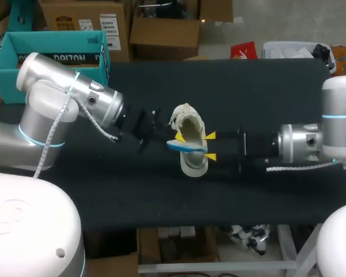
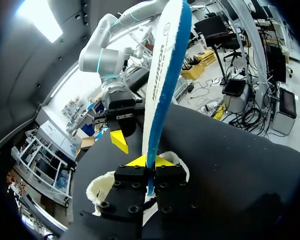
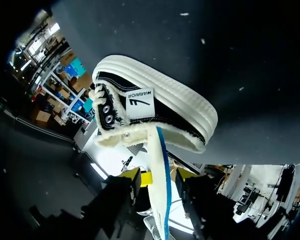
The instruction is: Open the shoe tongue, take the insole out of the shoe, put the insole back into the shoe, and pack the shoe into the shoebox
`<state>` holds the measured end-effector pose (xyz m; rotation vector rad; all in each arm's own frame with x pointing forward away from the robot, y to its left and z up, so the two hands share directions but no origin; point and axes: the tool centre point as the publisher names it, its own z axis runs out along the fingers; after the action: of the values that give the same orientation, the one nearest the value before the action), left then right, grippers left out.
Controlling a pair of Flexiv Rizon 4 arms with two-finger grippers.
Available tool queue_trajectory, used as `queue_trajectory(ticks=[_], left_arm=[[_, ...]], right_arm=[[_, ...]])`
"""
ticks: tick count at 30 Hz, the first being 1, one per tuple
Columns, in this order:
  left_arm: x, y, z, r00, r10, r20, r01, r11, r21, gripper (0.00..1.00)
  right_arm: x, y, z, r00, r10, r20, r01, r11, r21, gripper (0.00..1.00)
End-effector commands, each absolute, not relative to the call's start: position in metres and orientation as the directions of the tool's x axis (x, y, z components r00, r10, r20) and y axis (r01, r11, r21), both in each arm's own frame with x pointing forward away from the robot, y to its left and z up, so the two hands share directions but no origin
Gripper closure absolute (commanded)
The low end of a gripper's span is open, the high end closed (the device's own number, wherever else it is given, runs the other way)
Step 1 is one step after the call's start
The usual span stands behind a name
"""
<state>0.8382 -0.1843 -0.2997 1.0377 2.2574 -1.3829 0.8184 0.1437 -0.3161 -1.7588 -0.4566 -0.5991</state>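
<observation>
Table [image 1: 265, 92]: dark matte top, flat, spans nearly full width in head view. Few pale specks [image 3: 202, 41] on surface in right wrist view. Light even across top.

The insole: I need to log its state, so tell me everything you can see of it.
The thin white insole with a blue face is held on edge, straight, in the left gripper, shut on it. It lies crosswise over the mouth of the black-and-white fleece-lined shoe, its far end between the open fingers of the right gripper.
</observation>
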Motion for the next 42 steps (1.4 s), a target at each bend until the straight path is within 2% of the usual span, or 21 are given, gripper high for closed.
queue_trajectory(ticks=[1,14,23,26,28,31,35,39,42], left_arm=[[0.85,-0.184,-0.294,-0.679,0.485,-0.551,0.718,0.28,-0.638,1.0],[0.859,-0.198,-0.31,-0.623,0.556,-0.551,0.764,0.28,-0.581,1.0],[0.866,-0.201,-0.32,-0.625,0.576,-0.527,0.763,0.308,-0.568,1.0],[0.867,-0.201,-0.32,-0.626,0.58,-0.521,0.762,0.313,-0.567,1.0],[0.868,-0.201,-0.319,-0.626,0.581,-0.52,0.762,0.315,-0.566,1.0],[0.868,-0.201,-0.319,-0.626,0.582,-0.519,0.763,0.32,-0.561,1.0],[0.869,-0.201,-0.319,-0.627,0.584,-0.516,0.763,0.329,-0.556,1.0],[0.869,-0.202,-0.32,-0.629,0.585,-0.512,0.763,0.334,-0.554,1.0],[0.869,-0.202,-0.321,-0.63,0.584,-0.513,0.762,0.335,-0.555,1.0]], right_arm=[[0.813,0.145,-0.312,0.792,-0.01,0.611,0.584,-0.278,-0.762,0.55],[0.822,0.151,-0.323,0.794,-0.03,0.608,0.577,-0.278,-0.768,0.61],[0.829,0.15,-0.333,0.792,-0.034,0.61,0.575,-0.297,-0.763,0.72],[0.829,0.149,-0.334,0.785,-0.034,0.619,0.58,-0.314,-0.752,0.71],[0.827,0.148,-0.333,0.776,-0.03,0.63,0.586,-0.335,-0.738,0.62],[0.822,0.148,-0.33,0.76,-0.021,0.649,0.598,-0.366,-0.713,0.63],[0.819,0.149,-0.327,0.743,-0.01,0.669,0.614,-0.385,-0.688,0.73],[0.816,0.151,-0.32,0.719,0.002,0.695,0.638,-0.401,-0.658,0.73],[0.815,0.153,-0.316,0.716,0.009,0.699,0.641,-0.406,-0.651,0.81]])
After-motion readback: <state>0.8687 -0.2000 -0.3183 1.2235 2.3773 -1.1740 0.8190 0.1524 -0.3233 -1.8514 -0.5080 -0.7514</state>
